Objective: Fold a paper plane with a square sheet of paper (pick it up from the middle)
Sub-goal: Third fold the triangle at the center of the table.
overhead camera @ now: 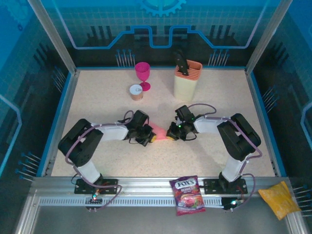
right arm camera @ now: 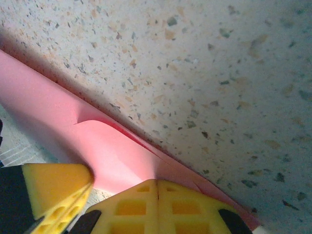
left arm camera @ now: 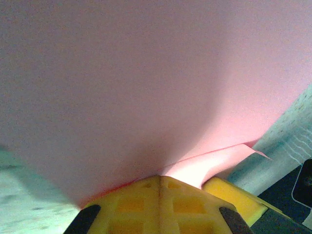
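Observation:
The salmon-pink sheet of paper (overhead camera: pixel 161 133) lies folded and small between my two grippers at mid-table. My left gripper (overhead camera: pixel 152 138) is shut on its left end, and my right gripper (overhead camera: pixel 171 136) is shut on its right end. In the left wrist view the paper (left arm camera: pixel 146 87) spreads wide above the closed yellow jaws of the left gripper (left arm camera: pixel 159 181), with a folded flap at the right. In the right wrist view the paper (right arm camera: pixel 73 126) shows layered folds running diagonally above the speckled table, and the right gripper (right arm camera: pixel 157 184) pinches its edge. I cannot tell whether it has the shape of a paper plane.
A magenta goblet (overhead camera: pixel 143 73) and a small round cup (overhead camera: pixel 136 92) stand at the back. A beige holder (overhead camera: pixel 187 82) with a black item in it stands at the back right. A purple candy bag (overhead camera: pixel 187 195) and a yellow bag (overhead camera: pixel 279 199) lie on the near rail.

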You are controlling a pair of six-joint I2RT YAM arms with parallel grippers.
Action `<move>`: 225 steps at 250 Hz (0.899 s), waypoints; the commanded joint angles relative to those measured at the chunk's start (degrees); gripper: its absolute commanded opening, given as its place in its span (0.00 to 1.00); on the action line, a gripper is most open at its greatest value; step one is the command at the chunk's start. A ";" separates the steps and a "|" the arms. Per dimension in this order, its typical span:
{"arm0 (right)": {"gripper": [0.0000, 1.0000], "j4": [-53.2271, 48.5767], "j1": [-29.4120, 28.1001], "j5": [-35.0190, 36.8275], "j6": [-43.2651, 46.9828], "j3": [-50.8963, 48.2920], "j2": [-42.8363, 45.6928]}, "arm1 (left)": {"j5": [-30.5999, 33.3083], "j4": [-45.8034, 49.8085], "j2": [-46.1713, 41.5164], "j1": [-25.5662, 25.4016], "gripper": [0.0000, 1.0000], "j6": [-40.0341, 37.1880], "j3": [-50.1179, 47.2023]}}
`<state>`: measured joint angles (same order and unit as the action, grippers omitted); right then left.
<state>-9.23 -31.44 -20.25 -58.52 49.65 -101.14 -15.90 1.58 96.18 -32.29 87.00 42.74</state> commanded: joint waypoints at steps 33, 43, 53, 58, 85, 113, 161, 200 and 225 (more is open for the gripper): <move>0.00 -10.15 2.00 6.88 -0.98 -1.34 -3.58 | 5.54 17.25 -4.11 7.87 0.00 -9.24 -8.24; 0.00 -9.97 2.08 6.81 -1.00 -1.39 -3.53 | 5.56 18.77 -5.50 9.08 0.00 -11.92 -7.87; 0.00 -9.90 2.09 6.62 -1.05 -1.27 -3.53 | 5.23 19.57 -7.07 9.76 0.00 -15.76 -6.71; 0.00 -9.92 2.04 6.62 -0.94 -1.27 -3.53 | 5.34 20.79 -7.67 9.79 0.00 -17.96 -5.48; 0.00 -9.82 2.00 6.36 -0.78 -1.12 -3.63 | 4.37 26.14 -9.36 8.89 0.00 -26.87 3.33; 0.00 -9.68 2.00 6.21 -0.72 -1.11 -3.96 | -0.05 24.35 -7.40 6.33 0.00 -27.76 9.50; 0.00 -8.54 1.82 5.41 -1.77 -1.51 -5.10 | -3.84 20.58 2.38 -0.98 0.00 -27.24 19.19; 0.00 -8.16 1.38 5.30 -2.47 -1.22 -5.75 | -5.05 19.14 7.89 -3.95 0.00 -27.27 22.56; 0.00 -8.21 1.21 5.22 -2.74 -0.91 -6.15 | -4.71 18.51 8.92 -4.27 0.00 -27.38 21.75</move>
<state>-10.85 -30.30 -21.67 -59.79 50.76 -102.13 -19.20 20.03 103.92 -36.47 60.95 64.25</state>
